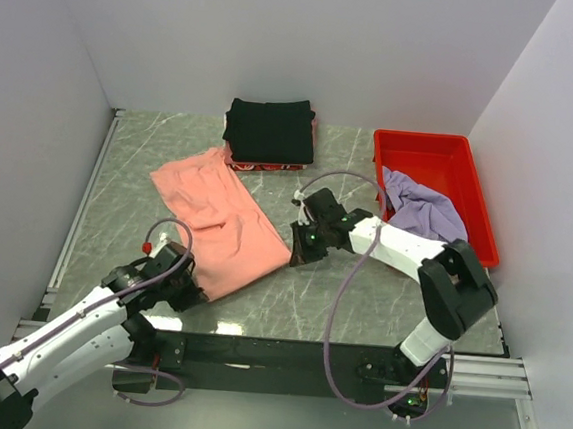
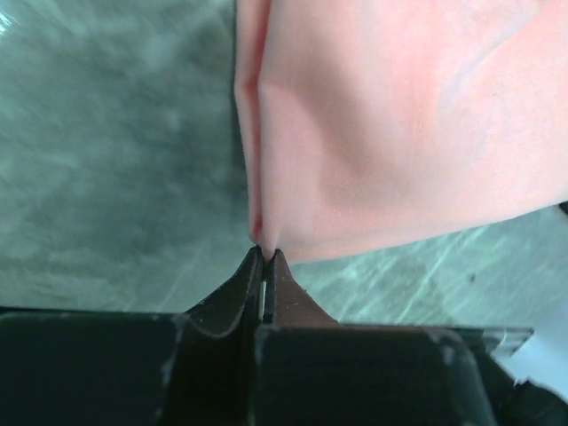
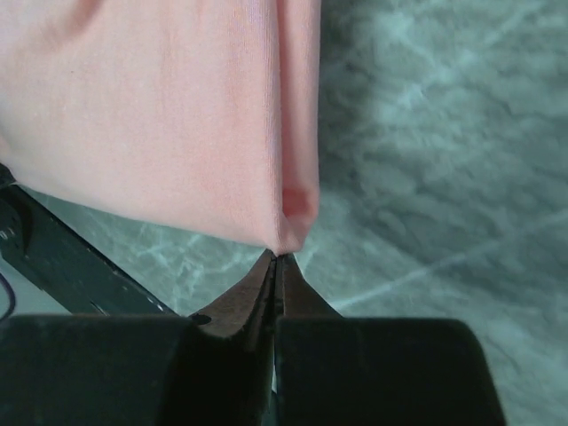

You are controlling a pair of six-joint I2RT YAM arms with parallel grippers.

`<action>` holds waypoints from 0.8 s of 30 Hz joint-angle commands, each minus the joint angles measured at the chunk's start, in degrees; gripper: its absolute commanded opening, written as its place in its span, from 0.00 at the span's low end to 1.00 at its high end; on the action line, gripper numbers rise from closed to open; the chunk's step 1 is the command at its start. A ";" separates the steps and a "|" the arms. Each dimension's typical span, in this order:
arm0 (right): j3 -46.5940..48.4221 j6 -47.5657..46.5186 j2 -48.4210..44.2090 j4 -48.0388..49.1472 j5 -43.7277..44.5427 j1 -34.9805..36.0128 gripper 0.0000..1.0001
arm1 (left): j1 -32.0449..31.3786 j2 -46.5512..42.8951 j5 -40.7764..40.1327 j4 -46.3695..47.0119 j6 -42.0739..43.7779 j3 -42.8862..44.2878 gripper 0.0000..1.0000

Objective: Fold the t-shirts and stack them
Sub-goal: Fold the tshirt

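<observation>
No writing, label, brand, number or sign can be read in any of the three views. The nearest thing to print is a thin red strip point(image 1: 267, 166) with small pale marks, showing along the near edge of the folded black t-shirt point(image 1: 269, 130) at the far middle of the table point(image 1: 360, 291). Those marks are too small and blurred to tell as letters.

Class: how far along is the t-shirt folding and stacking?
Done: the black t-shirt lies folded at the back. In hand: the left claw and right claw each pinch a near corner of the salmon-pink t-shirt. Left: folding it, then the lavender t-shirt heaped in the red tray.
</observation>
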 commanded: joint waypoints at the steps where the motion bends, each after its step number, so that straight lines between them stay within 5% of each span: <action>1: -2.46 -2.45 -5.98 -5.66 3.34 -0.31 0.00 | -3.15 -0.53 2.45 -2.26 -1.92 1.39 0.01; 17: -11.17 -1.84 -22.07 -16.21 5.52 -0.40 0.00 | -38.91 15.97 -6.50 -5.75 -23.79 13.32 0.01; 24: -13.02 1.33 -32.88 -22.10 8.60 -0.57 0.00 | -46.31 21.97 -8.79 -9.45 -27.50 20.54 0.01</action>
